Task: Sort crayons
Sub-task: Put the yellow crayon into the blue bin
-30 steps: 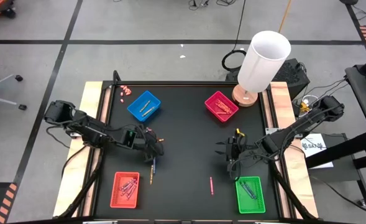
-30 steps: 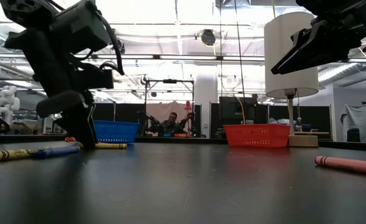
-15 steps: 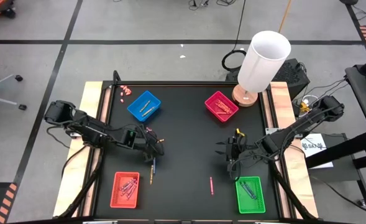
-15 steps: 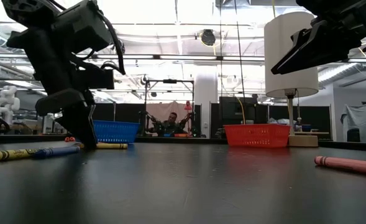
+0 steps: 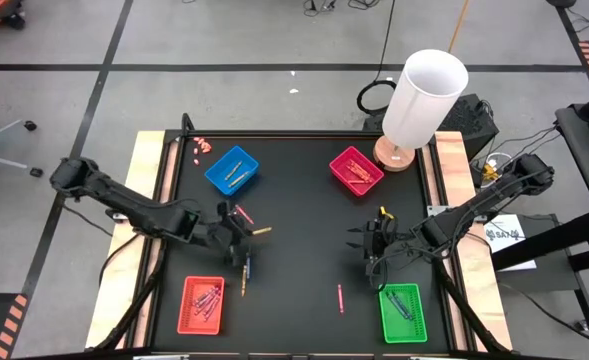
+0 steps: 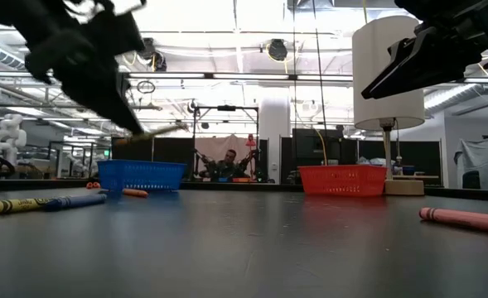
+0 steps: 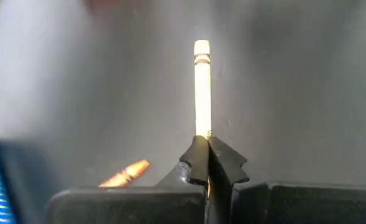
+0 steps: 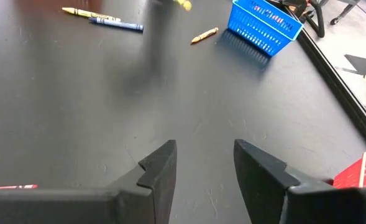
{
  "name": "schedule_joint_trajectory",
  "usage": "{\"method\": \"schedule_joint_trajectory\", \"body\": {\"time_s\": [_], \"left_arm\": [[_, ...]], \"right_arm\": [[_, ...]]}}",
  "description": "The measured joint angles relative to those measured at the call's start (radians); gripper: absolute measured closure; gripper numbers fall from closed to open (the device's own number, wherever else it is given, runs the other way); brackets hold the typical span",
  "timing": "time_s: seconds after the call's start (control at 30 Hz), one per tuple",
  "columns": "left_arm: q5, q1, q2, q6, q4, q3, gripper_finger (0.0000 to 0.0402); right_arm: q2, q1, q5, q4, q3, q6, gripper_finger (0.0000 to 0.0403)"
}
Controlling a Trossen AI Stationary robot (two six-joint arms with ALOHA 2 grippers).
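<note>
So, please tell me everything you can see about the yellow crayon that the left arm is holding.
The thin yellow crayon stick looks like wax in a paper wrapper, with faint rings near its free tip. The left gripper has its jaws shut on one end, so the rest pokes straight out. It is lifted clear of the black table, nearly level, above the left half between the blue plastic tray and the red plastic tray. Only the jaws touch it.
</note>
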Motion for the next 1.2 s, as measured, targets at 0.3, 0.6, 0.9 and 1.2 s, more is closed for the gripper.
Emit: {"method": "schedule_joint_trajectory", "body": {"time_s": [0.3, 0.6, 0.9, 1.2], "left_arm": [[-0.110, -0.079, -0.137, 0.040, -0.001, 0.001, 0.0401], [-0.111, -0.085, -0.110, -0.003, 0.001, 0.001, 0.0401], [-0.113, -0.095, -0.095, -0.043, -0.004, 0.001, 0.0401], [-0.254, -0.144, -0.095, -0.128, -0.003, -0.036, 0.0401]], "right_arm": [[0.000, 0.000, 0.000, 0.000, 0.000, 0.000, 0.0259], [0.056, -0.011, -0.003, 0.172, 0.000, -0.011, 0.0259], [0.424, -0.233, -0.295, 0.575, 0.110, -0.180, 0.0259], [0.797, -0.395, -0.643, 0.478, 0.491, -0.290, 0.0242]]}}
